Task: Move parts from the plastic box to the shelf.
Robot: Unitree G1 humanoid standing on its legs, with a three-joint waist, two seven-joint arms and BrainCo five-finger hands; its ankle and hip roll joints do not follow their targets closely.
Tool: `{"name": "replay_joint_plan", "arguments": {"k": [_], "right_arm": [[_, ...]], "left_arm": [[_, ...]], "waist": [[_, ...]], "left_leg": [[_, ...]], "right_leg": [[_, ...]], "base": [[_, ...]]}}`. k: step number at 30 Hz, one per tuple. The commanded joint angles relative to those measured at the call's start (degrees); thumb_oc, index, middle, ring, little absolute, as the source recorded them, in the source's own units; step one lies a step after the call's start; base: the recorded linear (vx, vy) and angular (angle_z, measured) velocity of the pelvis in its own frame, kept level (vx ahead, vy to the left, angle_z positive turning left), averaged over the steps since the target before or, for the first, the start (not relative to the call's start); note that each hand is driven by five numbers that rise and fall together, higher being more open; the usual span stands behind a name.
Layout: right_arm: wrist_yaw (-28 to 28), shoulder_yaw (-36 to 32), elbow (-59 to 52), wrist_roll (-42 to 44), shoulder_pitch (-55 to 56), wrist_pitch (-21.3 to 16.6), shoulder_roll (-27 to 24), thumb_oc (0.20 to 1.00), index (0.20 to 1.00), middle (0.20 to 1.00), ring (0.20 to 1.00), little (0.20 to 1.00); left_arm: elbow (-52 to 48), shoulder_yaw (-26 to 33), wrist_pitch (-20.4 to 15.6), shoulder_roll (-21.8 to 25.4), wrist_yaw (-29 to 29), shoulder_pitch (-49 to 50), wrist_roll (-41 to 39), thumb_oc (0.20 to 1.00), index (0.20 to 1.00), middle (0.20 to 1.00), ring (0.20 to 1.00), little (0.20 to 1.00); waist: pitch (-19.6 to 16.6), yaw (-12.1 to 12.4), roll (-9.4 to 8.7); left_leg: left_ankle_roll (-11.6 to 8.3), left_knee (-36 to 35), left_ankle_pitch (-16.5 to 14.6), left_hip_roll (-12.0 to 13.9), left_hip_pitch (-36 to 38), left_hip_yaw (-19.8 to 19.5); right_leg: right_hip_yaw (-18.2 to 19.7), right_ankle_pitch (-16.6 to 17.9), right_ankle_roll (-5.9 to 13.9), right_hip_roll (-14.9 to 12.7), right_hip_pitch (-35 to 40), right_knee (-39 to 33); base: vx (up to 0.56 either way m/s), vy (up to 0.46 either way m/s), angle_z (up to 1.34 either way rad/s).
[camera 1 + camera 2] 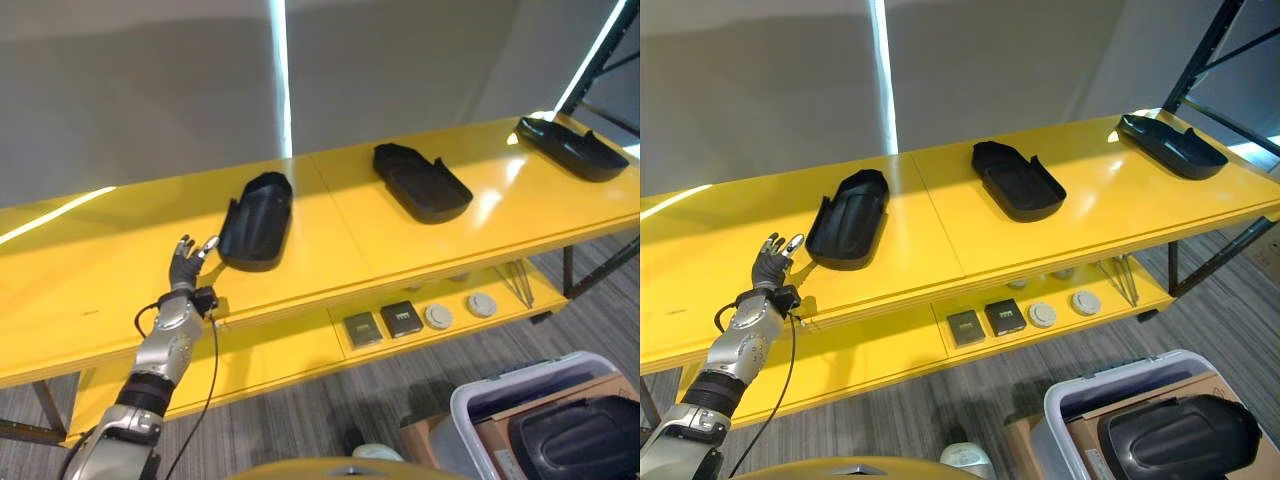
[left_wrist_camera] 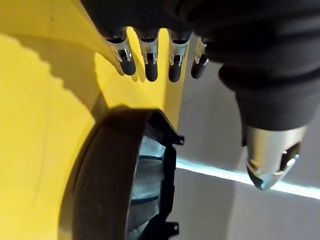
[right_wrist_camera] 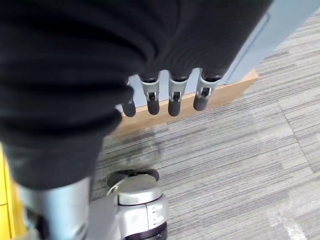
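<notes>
Three black parts [image 1: 257, 220] lie well apart along the shelf [image 1: 90, 290], left hand [image 1: 185, 264] released just beside the leftmost.

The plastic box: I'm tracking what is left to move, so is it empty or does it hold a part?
Not empty. The plastic box on the floor holds one black part, lying inside on brown cardboard.

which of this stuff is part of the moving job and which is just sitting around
Job:
- three black moulded plastic parts on the yellow shelf: left, middle, right
- black moulded part in the grey plastic box
- open left robot hand beside the left part
- open right robot hand over the floor

Lying about:
- two dark square blocks and two pale round discs on the lower shelf
</notes>
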Motion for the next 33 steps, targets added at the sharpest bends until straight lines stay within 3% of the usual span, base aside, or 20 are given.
{"name": "replay_joint_plan", "arguments": {"k": [1, 8, 22, 33], "right_arm": [[-0.5, 2.4, 2.2, -1.1, -1.6, -0.3, -2.0, 1.0, 1.0, 1.0, 1.0, 1.0], [-0.2, 2.2, 2.1, -1.2, -1.3, -0.6, -2.0, 1.0, 1.0, 1.0, 1.0, 1.0], [-1.0, 0.5, 1.7, 0.1, -1.4, -0.7, -1.8, 1.0, 1.0, 1.0, 1.0, 1.0], [-1.7, 0.3, 2.7, 1.1, -1.5, -1.3, -1.7, 1.0, 1.0, 1.0, 1.0, 1.0]], "left_arm": [[3.0, 0.6, -6.6, -0.6, -2.6, -7.0, 0.8, 1.0, 1.0, 1.0, 1.0, 1.0], [2.4, -0.4, -7.3, -0.9, -4.7, -7.0, 2.6, 1.0, 1.0, 1.0, 1.0, 1.0], [-15.5, -5.2, -0.9, 0.2, -11.9, 3.5, 0.8, 1.0, 1.0, 1.0, 1.0, 1.0], [-19.5, -7.9, -0.2, 1.6, -10.8, 7.3, -1.4, 1.0, 1.0, 1.0, 1.0, 1.0]], "waist": [[0.6, -0.7, 1.36], [1.0, -1.2, 1.23], [1.7, 1.6, 1.78], [1.8, 2.7, 1.79]], "left_leg": [[-0.82, -0.1, -1.0, 5.1, -1.1, -5.4], [-0.7, 0.1, -1.3, 5.2, -0.5, -4.7], [-0.39, 1.1, -1.5, 4.8, -1.7, -6.1], [-0.32, 1.3, -1.5, 4.4, -2.1, -6.9]], "right_leg": [[0.6, -3.7, 1.91, -1.1, 1.3, 0.3], [1.1, -3.7, 1.87, -1.1, 1.7, 0.3], [0.2, -3.6, 1.45, -1.5, 1.6, 0.3], [-0.7, -3.4, 1.74, -1.8, 1.7, 0.3]], "base": [[0.01, -0.014, -0.06], [0.01, -0.006, -0.08], [0.0, 0.0, 0.0], [0.0, 0.006, 0.02]]}}
